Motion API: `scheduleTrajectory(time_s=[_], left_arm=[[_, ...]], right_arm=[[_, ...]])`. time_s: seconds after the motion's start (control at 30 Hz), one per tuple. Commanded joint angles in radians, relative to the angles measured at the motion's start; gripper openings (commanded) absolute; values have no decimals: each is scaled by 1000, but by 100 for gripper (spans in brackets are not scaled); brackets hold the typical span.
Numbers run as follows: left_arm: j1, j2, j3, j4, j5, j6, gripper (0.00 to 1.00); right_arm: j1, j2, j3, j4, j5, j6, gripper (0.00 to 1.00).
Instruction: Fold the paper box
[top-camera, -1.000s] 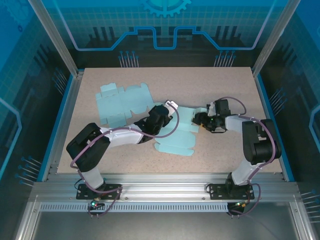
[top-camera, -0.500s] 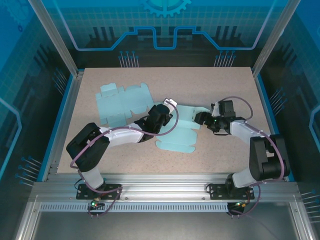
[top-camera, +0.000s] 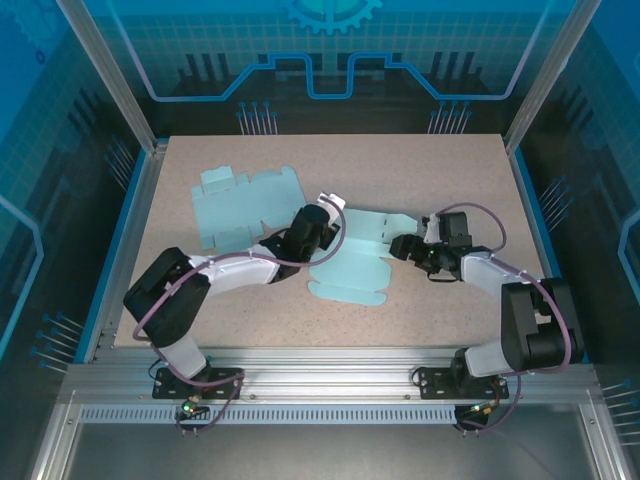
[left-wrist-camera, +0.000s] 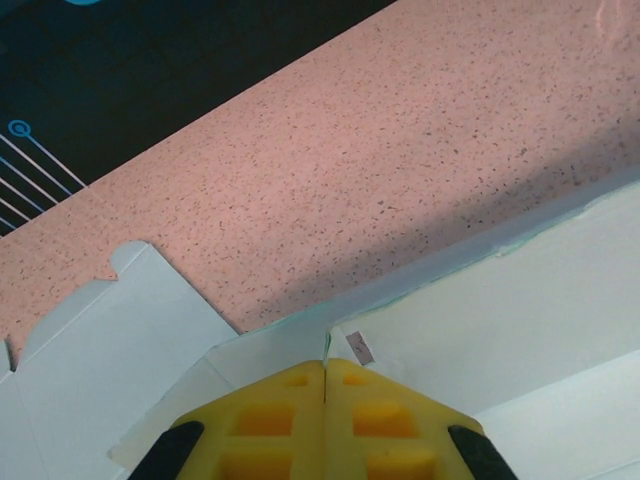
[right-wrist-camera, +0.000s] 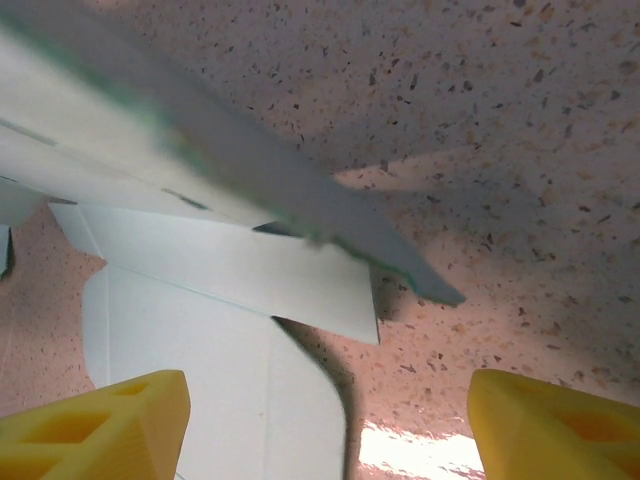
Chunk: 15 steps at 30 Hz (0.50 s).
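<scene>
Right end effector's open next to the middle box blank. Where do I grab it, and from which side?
Take the raised flap on the middle box blank's right edge, coming in from the right. That flap stands off the table and casts a shadow, so a finger can likely slip beneath; most of the rest lies flat. The shut left end effector sits at its opposite edge.

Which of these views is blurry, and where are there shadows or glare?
Right wrist: the raised flap close to the lens is smeared out of focus and throws a dark shadow on the table, with a bright glare patch at the bottom edge. Left wrist: sharp, with a soft shadow band beside the paper. Top external: sharp and evenly lit.
</scene>
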<state>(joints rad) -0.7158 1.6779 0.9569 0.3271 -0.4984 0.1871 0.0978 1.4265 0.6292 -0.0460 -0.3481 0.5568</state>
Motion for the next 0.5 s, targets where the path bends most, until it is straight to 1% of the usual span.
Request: scheduleTrajectory(time_s=[0.0,0.2,0.37,0.43,0.47], left_arm=[[26,-52,-21,37,75,-69,0],[36,-56,-27,24,96,-93,0],[36,-46,-19,7,89,-103,0],[35,-46,-22,10,93,-98,0],[35,-45,-23,10,94,-92,0]], right_arm=[[21,-2,-11,82,-9,-5,73],[44,62,-8,199,-24,37,69],[71,71,-23,239,5,58,67],[71,60,-18,219,22,36,46],[72,52,-14,205,28,26,41]])
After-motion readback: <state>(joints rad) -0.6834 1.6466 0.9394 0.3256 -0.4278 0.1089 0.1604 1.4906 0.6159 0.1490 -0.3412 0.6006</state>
